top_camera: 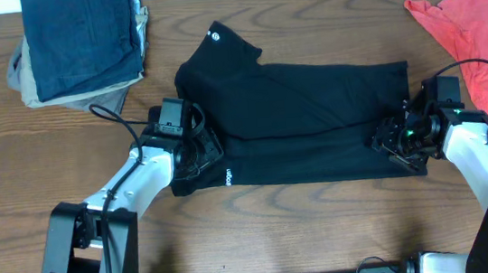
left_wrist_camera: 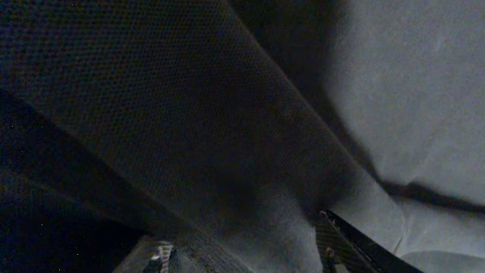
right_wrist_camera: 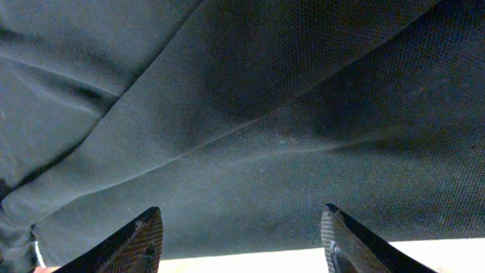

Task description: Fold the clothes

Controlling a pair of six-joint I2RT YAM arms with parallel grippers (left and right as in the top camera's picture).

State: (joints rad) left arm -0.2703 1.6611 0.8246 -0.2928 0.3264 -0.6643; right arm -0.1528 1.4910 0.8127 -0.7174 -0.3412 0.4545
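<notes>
A black T-shirt (top_camera: 306, 121) lies folded into a long band across the middle of the table, its small white logo lettering (top_camera: 227, 176) at the lower left. My left gripper (top_camera: 198, 150) rests on its left end. In the left wrist view that gripper (left_wrist_camera: 246, 254) stands open, with dark cloth (left_wrist_camera: 189, 114) filling the view close under the fingers. My right gripper (top_camera: 398, 134) is at the shirt's right end. In the right wrist view it (right_wrist_camera: 242, 212) is open, nothing between the fingertips, the cloth's edge (right_wrist_camera: 288, 249) just beyond them. A coral-red T-shirt (top_camera: 487, 29) lies at the far right.
A stack of folded garments, dark blue denim (top_camera: 79, 40) on top, sits at the back left. The wooden table (top_camera: 308, 230) shows bare in front of the black shirt. The coral-red shirt reaches close behind my right arm (top_camera: 482, 157).
</notes>
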